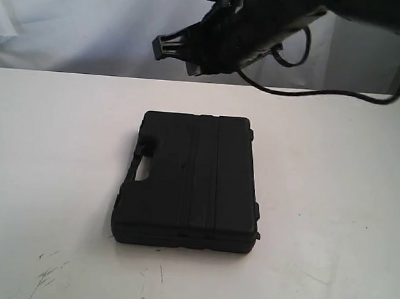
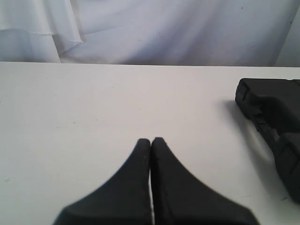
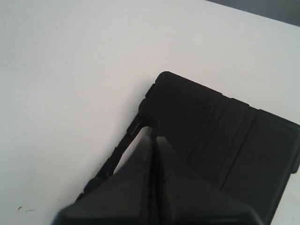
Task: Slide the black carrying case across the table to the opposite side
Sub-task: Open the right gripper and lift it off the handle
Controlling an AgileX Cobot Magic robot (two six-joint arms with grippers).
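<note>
The black carrying case point(image 1: 190, 183) lies flat near the middle of the white table point(image 1: 48, 144), with its handle cut-out point(image 1: 140, 167) on the left side. My right gripper point(image 1: 161, 46) hangs in the air above and behind the case, reaching in from the upper right. In the right wrist view it point(image 3: 153, 138) is shut and empty, over the handle edge point(image 3: 124, 150) of the case point(image 3: 225, 136). My left gripper point(image 2: 151, 140) is shut over bare table point(image 2: 93, 103), with a corner of the case point(image 2: 274, 117) off to one side. The exterior view does not show the left gripper.
A white cloth backdrop point(image 1: 58, 14) hangs behind the table's far edge. A black cable point(image 1: 315, 93) from the right arm droops along that edge. Dark scuffs point(image 1: 44, 276) mark the tabletop near the front left.
</note>
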